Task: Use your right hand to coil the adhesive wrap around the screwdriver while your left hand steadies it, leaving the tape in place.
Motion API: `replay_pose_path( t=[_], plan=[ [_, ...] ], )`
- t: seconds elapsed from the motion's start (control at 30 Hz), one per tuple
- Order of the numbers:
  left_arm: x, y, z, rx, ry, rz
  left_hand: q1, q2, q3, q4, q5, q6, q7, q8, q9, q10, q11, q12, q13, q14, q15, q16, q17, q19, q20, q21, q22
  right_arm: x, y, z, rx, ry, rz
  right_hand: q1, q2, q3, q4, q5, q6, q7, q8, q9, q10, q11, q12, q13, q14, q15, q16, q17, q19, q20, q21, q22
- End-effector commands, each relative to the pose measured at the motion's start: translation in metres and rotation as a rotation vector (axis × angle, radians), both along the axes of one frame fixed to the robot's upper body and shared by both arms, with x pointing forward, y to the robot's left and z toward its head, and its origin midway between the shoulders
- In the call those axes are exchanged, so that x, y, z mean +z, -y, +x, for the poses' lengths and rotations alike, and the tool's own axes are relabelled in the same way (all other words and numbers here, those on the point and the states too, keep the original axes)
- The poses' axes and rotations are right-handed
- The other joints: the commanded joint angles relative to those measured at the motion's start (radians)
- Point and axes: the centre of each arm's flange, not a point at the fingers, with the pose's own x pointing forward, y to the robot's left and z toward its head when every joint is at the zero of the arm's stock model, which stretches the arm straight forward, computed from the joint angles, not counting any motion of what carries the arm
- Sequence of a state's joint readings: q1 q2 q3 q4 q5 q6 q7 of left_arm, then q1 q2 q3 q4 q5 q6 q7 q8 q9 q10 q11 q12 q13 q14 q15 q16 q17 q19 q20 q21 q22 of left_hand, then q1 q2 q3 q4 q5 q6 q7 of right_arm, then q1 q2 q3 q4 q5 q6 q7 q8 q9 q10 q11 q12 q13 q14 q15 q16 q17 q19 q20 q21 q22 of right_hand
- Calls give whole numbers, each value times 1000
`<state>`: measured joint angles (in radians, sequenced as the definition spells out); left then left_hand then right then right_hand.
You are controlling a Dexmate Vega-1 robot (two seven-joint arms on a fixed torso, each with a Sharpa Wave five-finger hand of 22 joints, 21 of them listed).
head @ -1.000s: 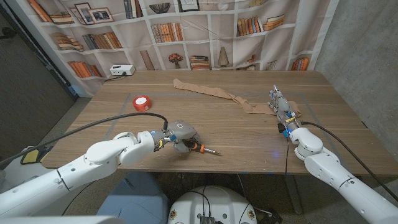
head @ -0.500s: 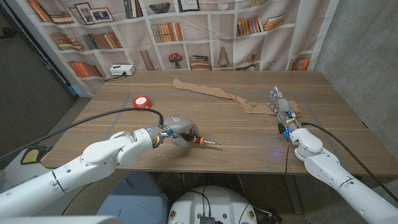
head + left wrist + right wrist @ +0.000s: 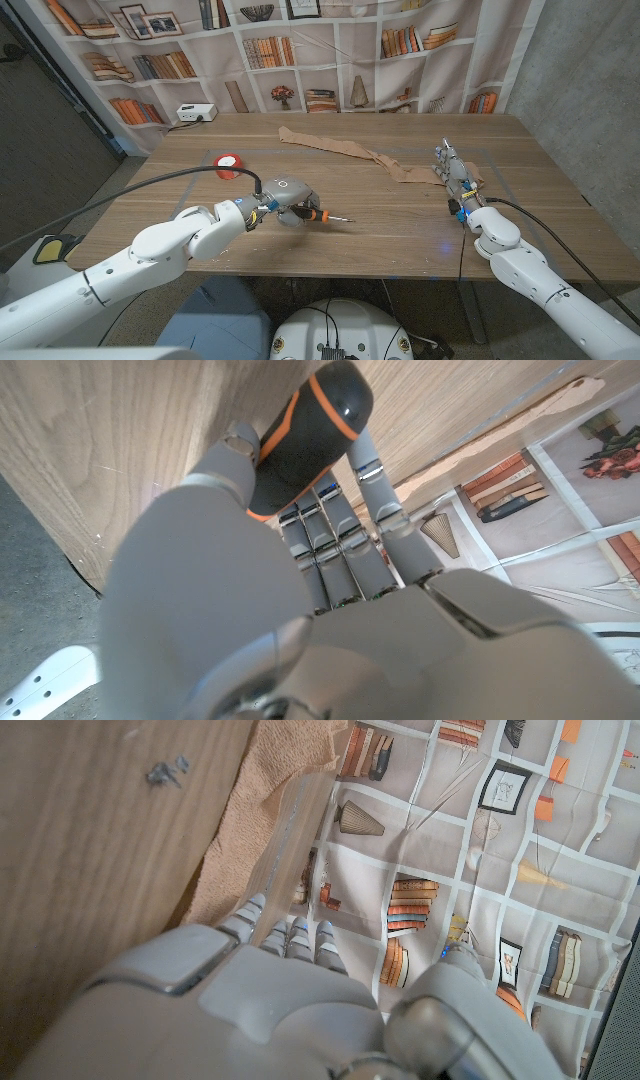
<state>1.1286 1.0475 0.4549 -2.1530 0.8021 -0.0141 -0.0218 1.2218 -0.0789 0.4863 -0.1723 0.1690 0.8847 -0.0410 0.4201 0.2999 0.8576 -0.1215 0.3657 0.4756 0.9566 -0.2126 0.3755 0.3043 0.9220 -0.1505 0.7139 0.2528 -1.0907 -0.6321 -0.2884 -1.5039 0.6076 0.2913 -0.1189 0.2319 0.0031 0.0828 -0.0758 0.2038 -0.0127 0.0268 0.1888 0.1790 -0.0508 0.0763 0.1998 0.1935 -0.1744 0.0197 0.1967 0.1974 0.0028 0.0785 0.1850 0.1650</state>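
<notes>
Orange-and-black-handled screwdriver (image 3: 314,213) is gripped in my left hand (image 3: 287,203), its metal shaft pointing toward my right hand (image 3: 453,172), whose fingers hover near tan elastic wrap (image 3: 345,148); grip unclear.

Orange-black screwdriver (image 3: 312,213) in hand; tan wrap (image 3: 345,148) strewn across table.

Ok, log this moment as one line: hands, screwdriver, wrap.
left hand: holds screwdriver by handle | right hand: fingers extended, beside tan wrap end | wrap: flat on table, uncoiled
</notes>
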Motion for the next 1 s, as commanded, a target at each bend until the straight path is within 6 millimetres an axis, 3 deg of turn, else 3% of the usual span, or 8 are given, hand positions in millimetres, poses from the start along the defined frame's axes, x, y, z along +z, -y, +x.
replay_pose_path(
  t=[0.03, 0.7, 0.93, 1.0],
  plan=[
    [9, 1, 1, 15, 41, -57, 210, 208, 1, 2, 3, 26, 17, 34, 64, 12, 0, -8, 2, 29, -18, 1, 2, 37, -44, 9, 3, 6, 2, -4, -1, 17, 4, 4, 8, 2, -6, -3, 7, 0, 5, 5, 4, 5, 5, 3, -28, -2, 5, 5, 3, -1, 4, 5],
    [23, -4, 5, 64, 95, -148, 214, 205, -7, 5, 3, 33, 17, 54, 84, 19, -4, -20, 4, 36, -17, -5, 1, 25, -42, 35, -4, 11, -5, -18, 24, 58, -20, 4, 9, 1, -7, -4, 7, 2, 4, 5, 8, 5, 7, 3, -28, 0, 5, 5, 3, 0, 4, 5],
    [19, -4, 8, 61, 86, -163, 215, 205, -9, 5, 3, 30, 16, 54, 84, 18, 0, -24, 5, 35, -16, -7, 1, 19, -41, 40, -6, 17, -4, -26, -5, 85, -71, 4, 9, 1, -8, -4, 14, 5, 7, 5, 23, 7, 12, 3, -25, 2, 6, 5, 2, 1, 3, 5],
    [18, -4, 8, 58, 85, -171, 215, 205, -9, 5, 3, 30, 17, 54, 84, 18, 0, -24, 5, 36, -16, -7, 1, 18, -41, 42, -6, 18, -4, -28, -6, 91, -77, 5, 10, 1, -10, -4, 20, 6, 8, 6, 54, 0, 23, 4, -25, 1, 6, 4, 2, 2, 3, 5]
  ],
)
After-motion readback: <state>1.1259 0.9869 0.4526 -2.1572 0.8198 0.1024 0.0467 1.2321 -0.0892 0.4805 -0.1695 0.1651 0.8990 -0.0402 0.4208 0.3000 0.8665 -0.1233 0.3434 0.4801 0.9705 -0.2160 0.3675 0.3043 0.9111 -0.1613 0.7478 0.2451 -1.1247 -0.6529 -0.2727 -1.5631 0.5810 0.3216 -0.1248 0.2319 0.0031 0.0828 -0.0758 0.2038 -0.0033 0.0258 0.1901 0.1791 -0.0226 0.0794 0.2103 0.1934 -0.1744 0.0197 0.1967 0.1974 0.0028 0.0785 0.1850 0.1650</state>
